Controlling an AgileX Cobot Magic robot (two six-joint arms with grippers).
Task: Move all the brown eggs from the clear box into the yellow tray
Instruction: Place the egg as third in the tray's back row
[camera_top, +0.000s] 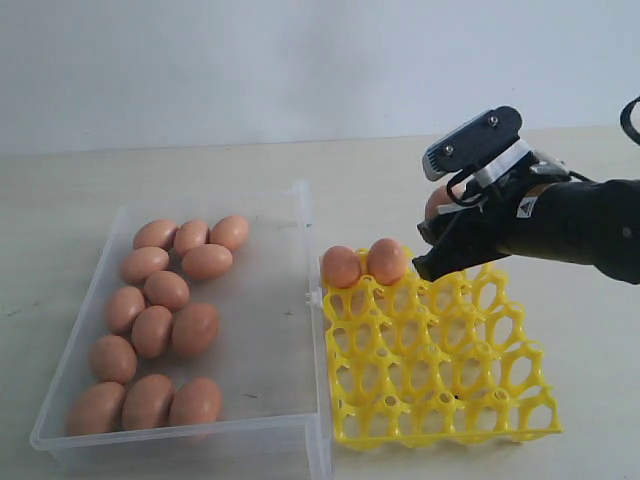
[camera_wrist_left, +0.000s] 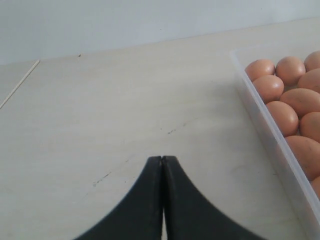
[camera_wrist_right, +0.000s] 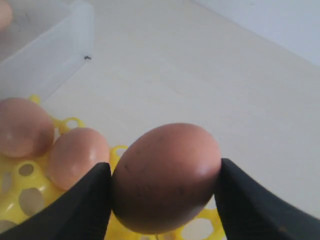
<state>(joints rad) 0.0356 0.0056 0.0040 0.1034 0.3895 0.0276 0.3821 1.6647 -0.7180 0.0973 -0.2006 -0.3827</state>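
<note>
The clear box (camera_top: 270, 330) lies at the left with several brown eggs (camera_top: 166, 290) along its left half. Right of it sits the yellow tray (camera_top: 440, 360), and two brown eggs (camera_top: 386, 260) stand in its far-left cups. My right gripper (camera_top: 437, 222) hovers over the tray's far row, shut on a brown egg (camera_wrist_right: 165, 177) held between both black fingers (camera_wrist_right: 250, 205), beside the two seated eggs (camera_wrist_right: 77, 155). My left gripper (camera_wrist_left: 162, 159) is shut and empty over bare table, left of the box wall (camera_wrist_left: 270, 135). It does not show in the exterior view.
The beige table (camera_top: 350, 170) stretches behind the box and tray to a pale wall. A thin light stick (camera_wrist_left: 20, 82) lies on the table far from the left gripper. The box's right third or so holds no eggs.
</note>
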